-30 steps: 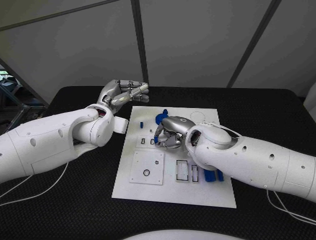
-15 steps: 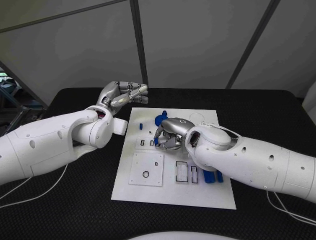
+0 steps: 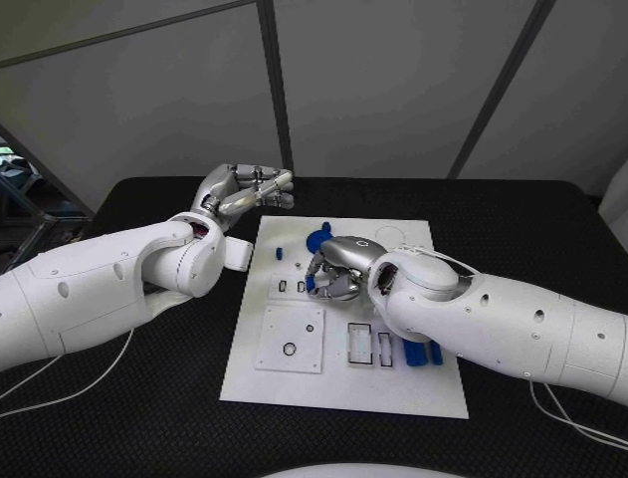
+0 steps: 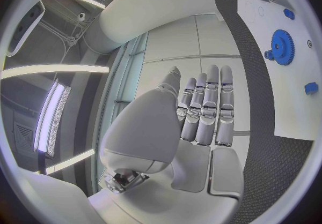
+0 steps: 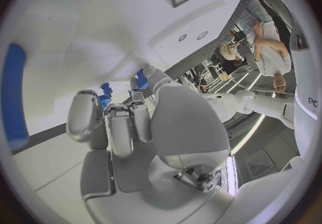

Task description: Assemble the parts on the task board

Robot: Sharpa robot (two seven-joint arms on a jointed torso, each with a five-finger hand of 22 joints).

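The white task board (image 3: 345, 388) lies in the middle of the black table (image 3: 543, 229), its long side running from 6 toward 12 o'clock. At its near end, toward 5 o'clock, blue parts (image 3: 426, 352) lie beside a row of narrow rectangular slots (image 3: 361, 342), with a raised square plate (image 3: 293, 336) at 7 o'clock carrying a small ring.

Further in, the right hand (image 3: 339, 266) is lowered over the middle of the board, its fingers (image 5: 131, 122) curled down among small blue parts (image 5: 106, 94); whether they actually grip one I cannot tell. A long blue piece (image 5: 13, 95) lies on the board near that hand.

Toward the board's far end, at 12 o'clock, a blue gear (image 3: 318, 238) sits on the white surface just beyond the right hand, with a small blue peg (image 3: 280, 251) near the far left corner.

Farthest, at 11 o'clock, the left hand (image 3: 241, 188) is raised off the board's far left corner, above the table. Its fingers (image 4: 208, 106) lie straight and close together, palm bare, holding nothing.
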